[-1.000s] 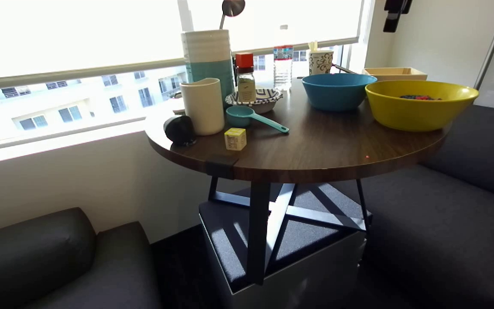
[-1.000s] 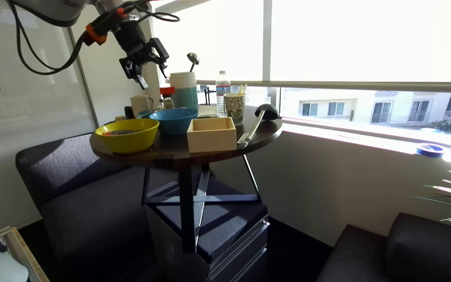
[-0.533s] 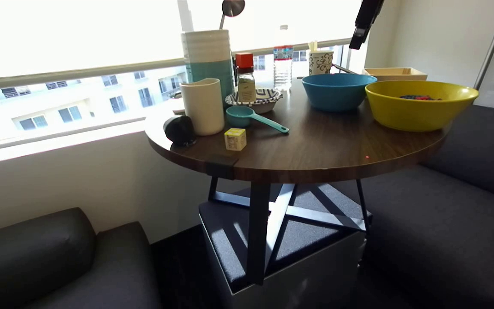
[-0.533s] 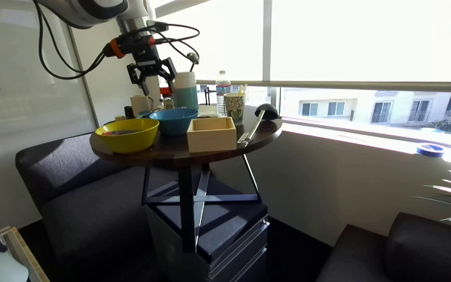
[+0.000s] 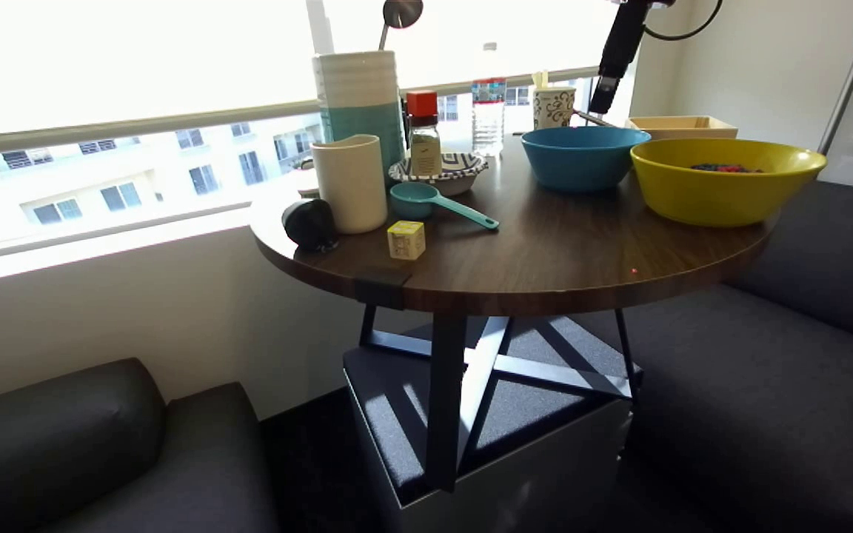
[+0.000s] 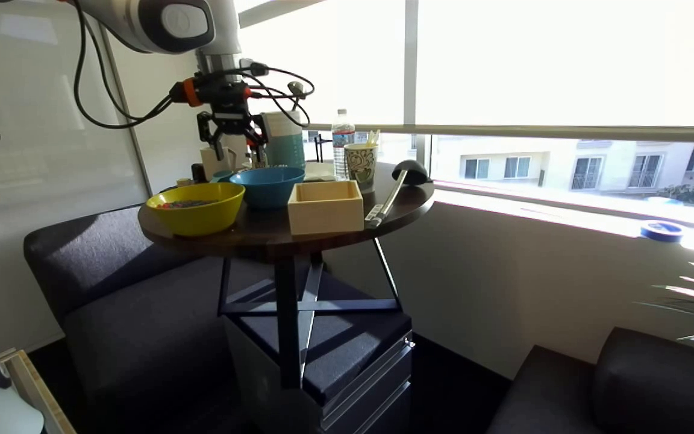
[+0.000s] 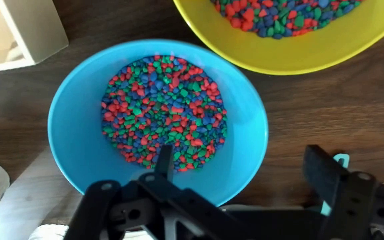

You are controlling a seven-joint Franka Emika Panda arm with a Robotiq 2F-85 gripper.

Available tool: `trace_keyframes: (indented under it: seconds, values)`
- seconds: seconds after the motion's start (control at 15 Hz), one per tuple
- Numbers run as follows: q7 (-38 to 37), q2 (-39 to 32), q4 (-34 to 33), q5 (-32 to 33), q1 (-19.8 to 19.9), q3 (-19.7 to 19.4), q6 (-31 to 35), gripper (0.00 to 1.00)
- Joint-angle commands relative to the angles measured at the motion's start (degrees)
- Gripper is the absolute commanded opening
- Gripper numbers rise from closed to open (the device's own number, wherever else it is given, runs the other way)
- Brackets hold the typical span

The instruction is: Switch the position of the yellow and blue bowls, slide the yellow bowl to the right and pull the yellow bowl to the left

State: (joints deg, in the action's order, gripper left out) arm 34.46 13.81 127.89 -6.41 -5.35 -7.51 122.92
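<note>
The yellow bowl (image 5: 715,196) and the blue bowl (image 5: 582,163) stand side by side on the round table in both exterior views. Both hold red, green and blue pebbles, as the wrist view shows in the blue bowl (image 7: 245,130) and the yellow bowl (image 7: 278,56). My gripper (image 6: 240,155) points down above the blue bowl (image 6: 271,191), apart from it. In the wrist view my gripper (image 7: 240,146) is open and empty. One finger is over the bowl's inside and the other is outside its rim, over the table. The yellow bowl (image 6: 199,218) is partly cut off in the wrist view.
A tan wooden box (image 6: 326,211) stands close to the blue bowl. A ladle (image 6: 410,173), a patterned cup (image 6: 361,166) and a water bottle (image 6: 343,144) are near it. A tall vase (image 5: 360,96), a red-capped jar (image 5: 425,152), a white mug (image 5: 352,185) and a teal scoop (image 5: 415,203) stand beyond.
My gripper has come down and turned from a slant to point downward, moving over the blue bowl. It has stayed open. The bowls have not moved.
</note>
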Motion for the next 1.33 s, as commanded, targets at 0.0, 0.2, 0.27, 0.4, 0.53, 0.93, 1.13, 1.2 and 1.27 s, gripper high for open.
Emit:
trace_keyframes:
  seconds: [0.0, 0.2, 0.27, 0.4, 0.53, 0.93, 1.13, 1.2, 1.27]
  values:
    - [0.2, -1.1, -0.5, -0.1, 0.8, 1.3, 0.1, 1.00]
    - [1.3, -5.0, -2.2, -2.7, -0.5, 2.1, 0.4, 1.00]
    - [1.3, -5.6, -2.4, -2.7, -0.5, 2.7, 1.1, 1.00]
    - [1.1, -6.6, -2.6, -2.6, -0.4, 3.9, 2.5, 1.00]
    - [1.0, -8.1, -3.0, -3.1, -0.3, 4.9, 2.1, 1.00]
    - [1.6, -8.9, -1.9, -7.9, -0.7, 7.7, -1.6, 1.00]
    - [-0.6, -7.8, -0.9, -6.6, -0.9, 9.3, -3.8, 1.00]
    - [-1.3, -7.5, -0.7, -6.2, -1.0, 9.8, -4.6, 1.00]
    - [-2.4, -7.3, -0.4, -5.5, -1.1, 10.3, -5.4, 1.00]
